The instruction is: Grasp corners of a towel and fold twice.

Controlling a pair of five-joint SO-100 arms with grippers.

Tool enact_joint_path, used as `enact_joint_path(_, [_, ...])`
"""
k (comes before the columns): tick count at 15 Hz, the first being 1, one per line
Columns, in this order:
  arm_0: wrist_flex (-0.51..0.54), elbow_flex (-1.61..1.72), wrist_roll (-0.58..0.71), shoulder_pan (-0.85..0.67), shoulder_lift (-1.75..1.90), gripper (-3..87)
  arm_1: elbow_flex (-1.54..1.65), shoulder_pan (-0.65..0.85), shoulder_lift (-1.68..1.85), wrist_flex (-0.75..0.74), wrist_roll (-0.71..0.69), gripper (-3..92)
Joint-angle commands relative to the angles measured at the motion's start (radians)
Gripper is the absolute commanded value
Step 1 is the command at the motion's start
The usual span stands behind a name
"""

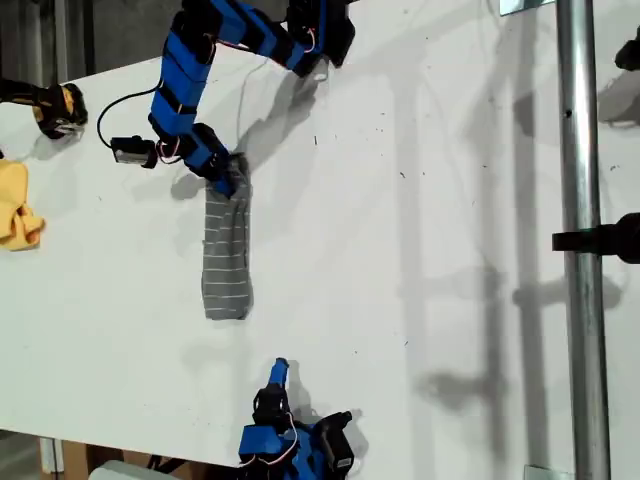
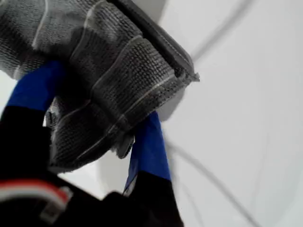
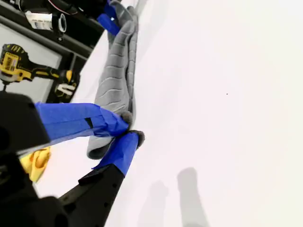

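Clamped on the far end of the towel, your first gripper is pinching bunched grey striped fabric between its blue fingers. In the exterior view, that gripper is sitting at about ten o'clock on the white table, with the towel lying as a narrow strip running toward six o'clock. Your second gripper is resting near the towel's near end, its fingertips pressed together on nothing. A yellow cloth is lying at nine o'clock.

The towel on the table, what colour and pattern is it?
The towel is grey with thin white stripes, clearest in the first wrist view.
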Motion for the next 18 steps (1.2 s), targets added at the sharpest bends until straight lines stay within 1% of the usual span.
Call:
enact_joint_path(1, [0.0, -0.014, -0.011, 0.009, 0.006, 1.5, -0.081, -0.031, 0.018, 0.002, 0.023, 7.2])
enact_joint_path(3, [0.0, -0.015, -0.011, 0.012, 0.006, 1.4, -0.077, -0.038, 0.051, 0.008, 0.029, -0.1])
enact_joint_path(5, [0.0, -0.015, -0.011, 0.012, 0.006, 1.4, -0.008, -0.017, 0.132, 0.037, 0.032, -0.1])
enact_joint_path(7, [0.0, -0.015, -0.009, 0.012, 0.006, 1.4, 0.152, 0.023, 0.33, 0.094, 0.049, -0.1])
enact_joint_path(9, [-0.002, -0.014, -0.003, 0.005, 0.006, 1.4, 0.304, 0.069, 0.604, 0.207, 0.063, -0.1])
enact_joint_path(11, [-0.008, -0.015, 0.003, -0.003, 0.006, 1.4, 0.393, 0.117, 0.847, 0.359, 0.094, -0.1])
enact_joint_path(12, [-0.017, -0.015, 0.009, -0.006, 0.006, 1.4, 0.433, 0.126, 0.927, 0.407, 0.123, -0.1])
enact_joint_path(13, [-0.021, -0.015, 0.012, -0.006, 0.006, 1.3, 0.486, 0.124, 0.988, 0.422, 0.167, -0.1])
enact_joint_path(15, [-0.02, -0.017, 0.009, 0.003, 0.006, 1.2, 0.561, 0.04, 1.017, 0.391, 0.334, -0.2])
enact_joint_path(17, [-0.018, -0.012, -0.003, 0.02, 0.006, 1.2, 0.624, -0.043, 1.0, 0.239, 0.374, -0.2])
enact_joint_path(18, [-0.02, -0.011, -0.003, 0.023, 0.006, 1.2, 0.569, -0.08, 0.974, 0.209, 0.37, -0.2])
